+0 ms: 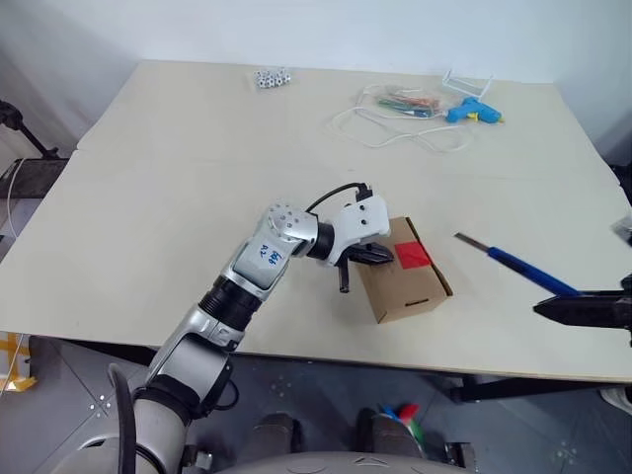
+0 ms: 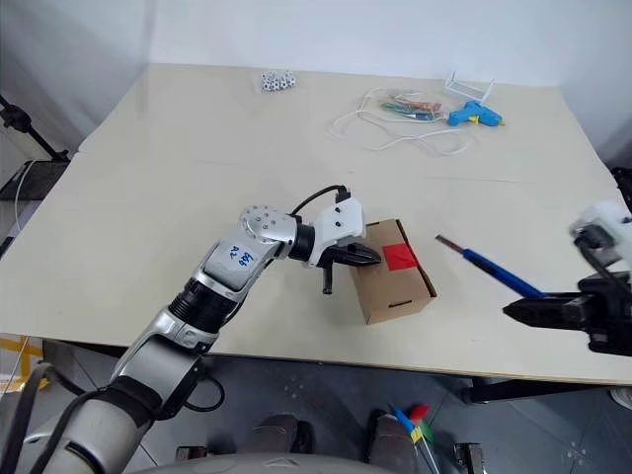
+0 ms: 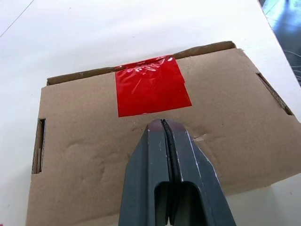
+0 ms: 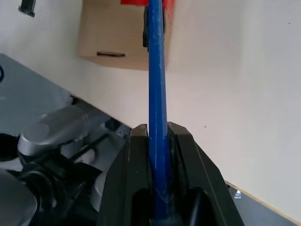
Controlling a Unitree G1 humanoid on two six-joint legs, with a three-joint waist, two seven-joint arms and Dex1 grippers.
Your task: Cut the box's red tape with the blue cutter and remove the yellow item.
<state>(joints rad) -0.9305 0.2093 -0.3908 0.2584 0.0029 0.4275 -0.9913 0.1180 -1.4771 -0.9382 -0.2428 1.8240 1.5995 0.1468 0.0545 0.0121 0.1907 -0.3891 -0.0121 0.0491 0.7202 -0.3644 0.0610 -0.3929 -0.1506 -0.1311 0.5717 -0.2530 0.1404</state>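
Nearest our head camera, the broad pale surface point(image 1: 178, 197) carries everything, smooth and matte. On it, near the front edge, sits the box point(image 1: 405, 281), brown corrugated card with a slot cutout on its end; its flaps lie closed, so the yellow item cannot be seen. Our left pincer point(image 1: 367, 255), fingers pressed shut on nothing, rests on the lid just beside the red tape point(image 3: 150, 87), a glossy, wrinkled square that looks slit along the lid's edge. Our right pincer point(image 2: 538, 311) grips the blue cutter point(image 1: 523, 265), slim and pen-shaped, blade end aimed toward the box but well apart. Cutting, we judge, is already done.
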